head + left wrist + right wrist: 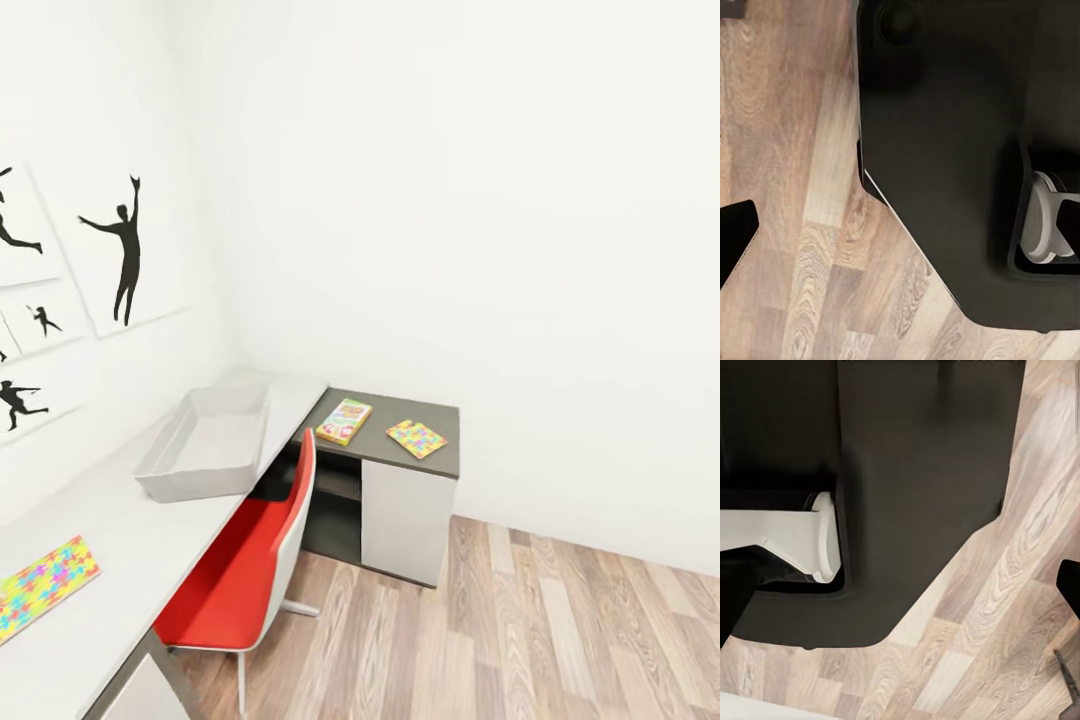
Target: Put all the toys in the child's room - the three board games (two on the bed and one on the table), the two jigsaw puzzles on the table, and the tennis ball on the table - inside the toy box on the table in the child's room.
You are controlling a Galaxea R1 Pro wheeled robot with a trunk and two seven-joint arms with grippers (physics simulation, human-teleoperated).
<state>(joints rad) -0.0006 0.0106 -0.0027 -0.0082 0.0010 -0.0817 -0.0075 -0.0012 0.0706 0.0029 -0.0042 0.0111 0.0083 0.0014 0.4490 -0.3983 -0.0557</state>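
Note:
The pale grey toy box lies empty on the long table by the left wall. A yellow-green board game rests on the dark cabinet top at the table's far end, and a jigsaw puzzle lies just right of it. Another jigsaw puzzle sits on the table near me at the left. The tennis ball and the bed are out of view. A dark fingertip of my left gripper juts in at the frame edge over the floor, with nothing held. A fingertip of my right gripper does the same.
A red and white chair is tucked against the table, between me and the white-doored cabinet. Wood-plank floor stretches to the right. Both wrist views look down on my dark base and the floor.

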